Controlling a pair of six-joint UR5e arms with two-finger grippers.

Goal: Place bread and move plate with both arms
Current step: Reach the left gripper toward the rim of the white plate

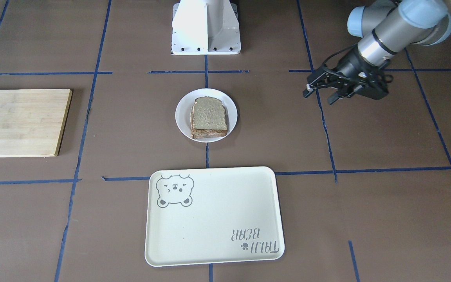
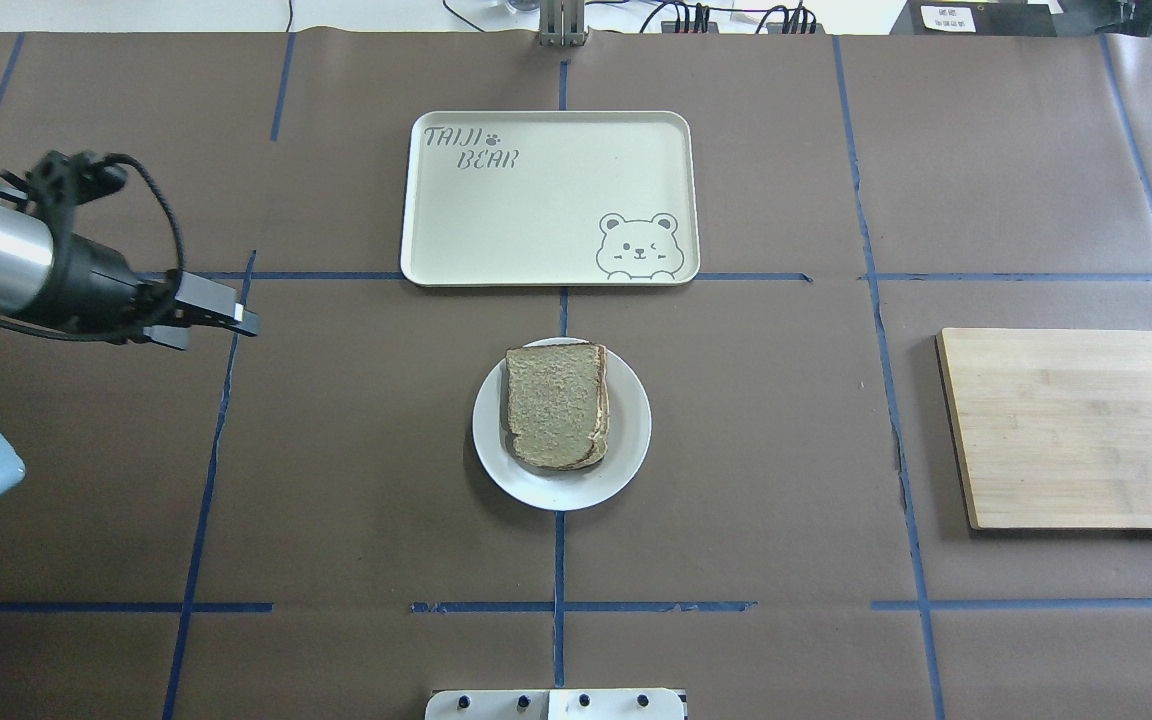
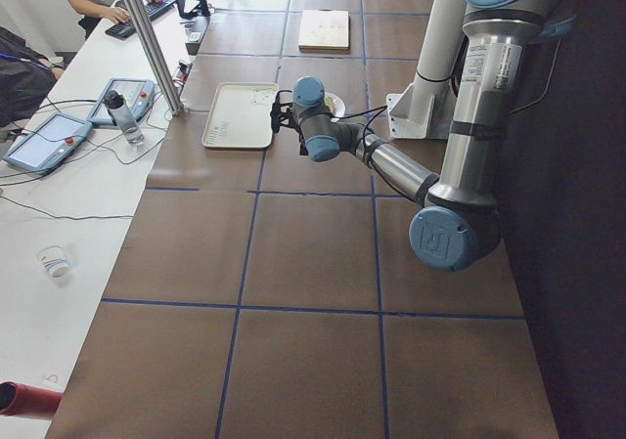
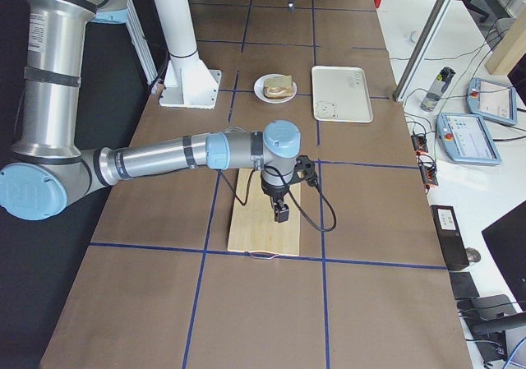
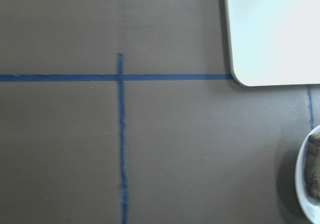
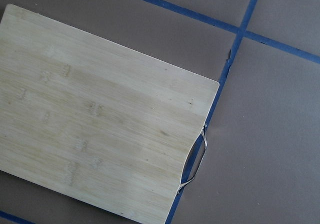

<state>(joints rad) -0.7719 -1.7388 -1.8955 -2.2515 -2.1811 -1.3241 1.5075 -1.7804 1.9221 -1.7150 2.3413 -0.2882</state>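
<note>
The grey-brown bread (image 1: 209, 114) (image 2: 556, 402) lies on top of a stack of other layers on the white plate (image 1: 182, 113) (image 2: 628, 440) at the table's centre. My left gripper (image 1: 319, 97) (image 2: 216, 325) hovers well off to the plate's side, open and holding nothing. In the left wrist view the plate's rim (image 5: 303, 179) shows at the lower right edge. My right gripper (image 4: 281, 213) hangs over the wooden board, seen in the exterior right view, and it is open.
A cream bear tray (image 1: 213, 217) (image 2: 546, 195) lies beyond the plate, away from the robot. A bamboo cutting board (image 1: 18, 121) (image 2: 1076, 425) (image 6: 100, 124) with a metal handle lies on my right. The white pedestal (image 1: 206, 27) stands behind the plate.
</note>
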